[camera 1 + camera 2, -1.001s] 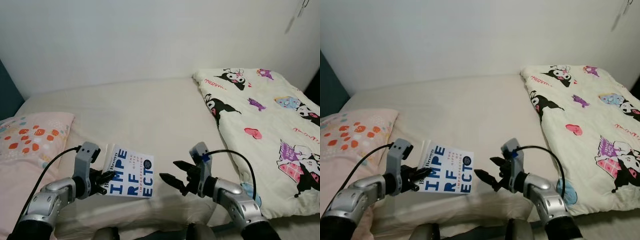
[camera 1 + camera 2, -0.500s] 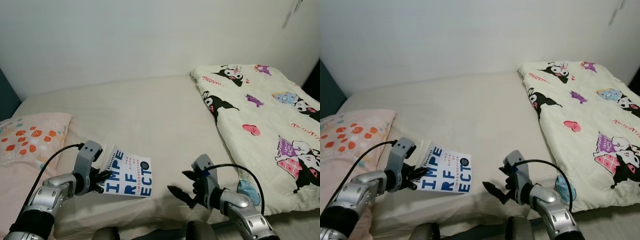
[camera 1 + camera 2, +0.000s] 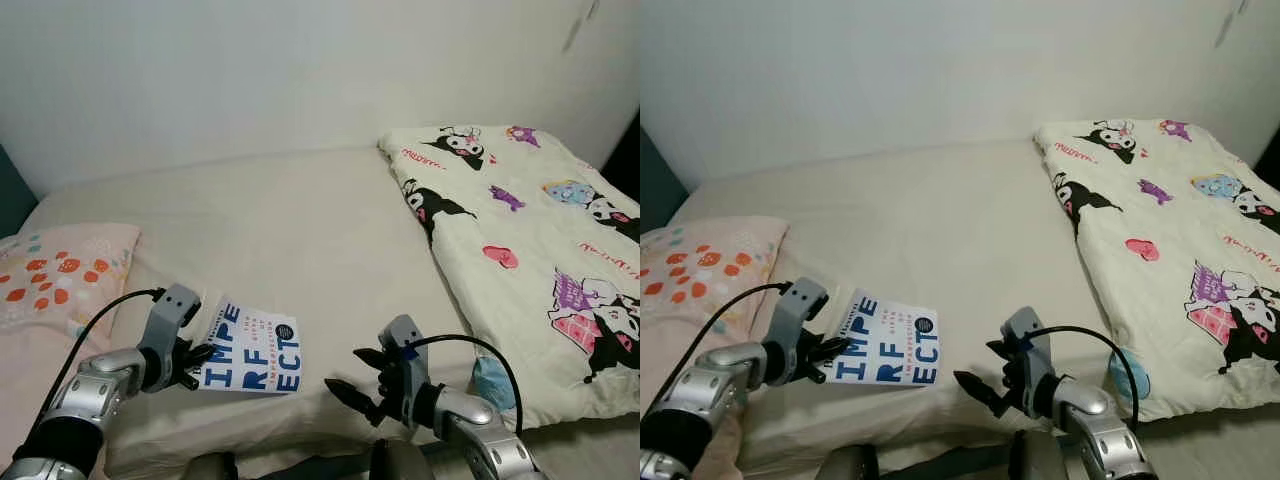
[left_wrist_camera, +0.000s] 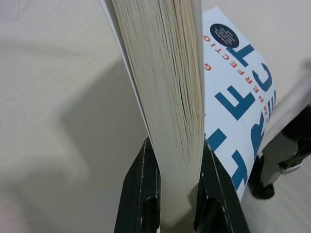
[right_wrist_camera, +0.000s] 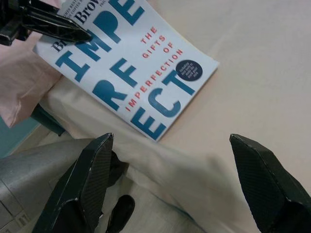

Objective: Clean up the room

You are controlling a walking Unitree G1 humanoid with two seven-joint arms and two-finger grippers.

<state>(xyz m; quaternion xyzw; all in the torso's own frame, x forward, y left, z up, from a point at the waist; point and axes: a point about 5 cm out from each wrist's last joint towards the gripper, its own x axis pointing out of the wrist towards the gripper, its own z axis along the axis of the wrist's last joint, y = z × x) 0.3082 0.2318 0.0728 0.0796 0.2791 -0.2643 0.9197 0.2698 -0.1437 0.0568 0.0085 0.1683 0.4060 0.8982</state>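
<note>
A: Where's the book (image 3: 252, 346) sitting?

B: Near the bed (image 3: 300, 230) edge. Our left gripper (image 3: 195, 362) jaws already clamp its top end; our right gripper (image 3: 362, 377), jaws wide apart, hangs just beside its far end.

The left end effector (image 4: 177, 194) clamps its two black fingers (image 4: 141, 194) on the page block of a white book (image 4: 180, 87) with blue letters, above a cream bed (image 4: 58, 87); a dark blurred shape, perhaps the other arm, sits nearby.

Silver arms, black cables, black two-fingered left claw (image 3: 197, 362), right claw (image 3: 352, 377).
</note>
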